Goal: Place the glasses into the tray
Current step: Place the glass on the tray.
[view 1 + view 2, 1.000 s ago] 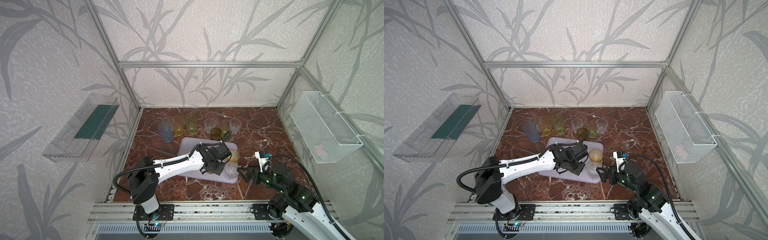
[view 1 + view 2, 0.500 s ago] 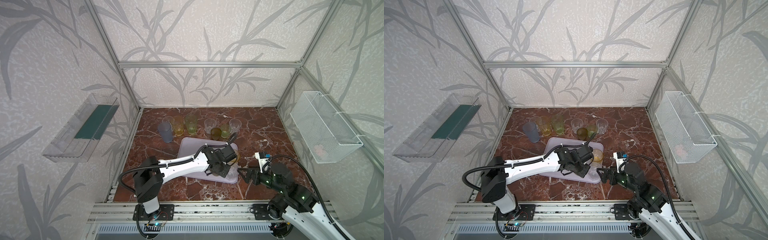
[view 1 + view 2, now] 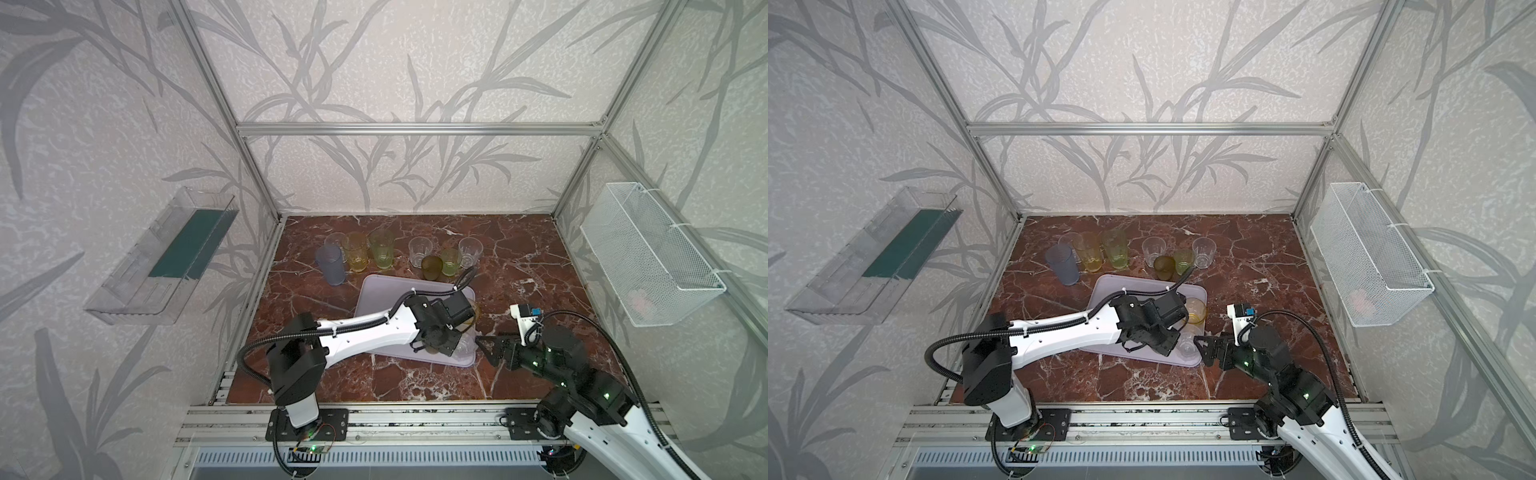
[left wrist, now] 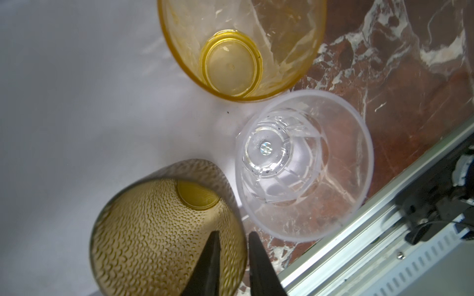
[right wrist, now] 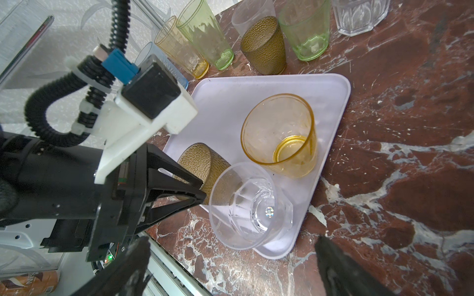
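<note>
The amber glass (image 5: pixel 198 164) is showing only in the wrist views; in both top views the left arm (image 3: pixel 365 328) is hiding it. The clear glass (image 5: pixel 246 205) is covering its lower part, so whether it is standing straight cannot be told. The left gripper (image 4: pixel 234 233) is sitting narrowly parted astride its rim; whether it is pinching is unclear. The right gripper (image 5: pixel 232 239), its fingers cut off by the frame's edge, is gaping wide and holding nothing, just off the near right corner of the tray (image 5: pixel 230 102). The clear glass and the yellow glass (image 5: pixel 279 133) are standing in the tray, crowding its right rim, while its left half is lying bare. Eight more glasses (image 3: pixel 381 249) are lining the marble (image 3: pixel 519 266) beyond the far rim, and open marble is stretching rightward.
</note>
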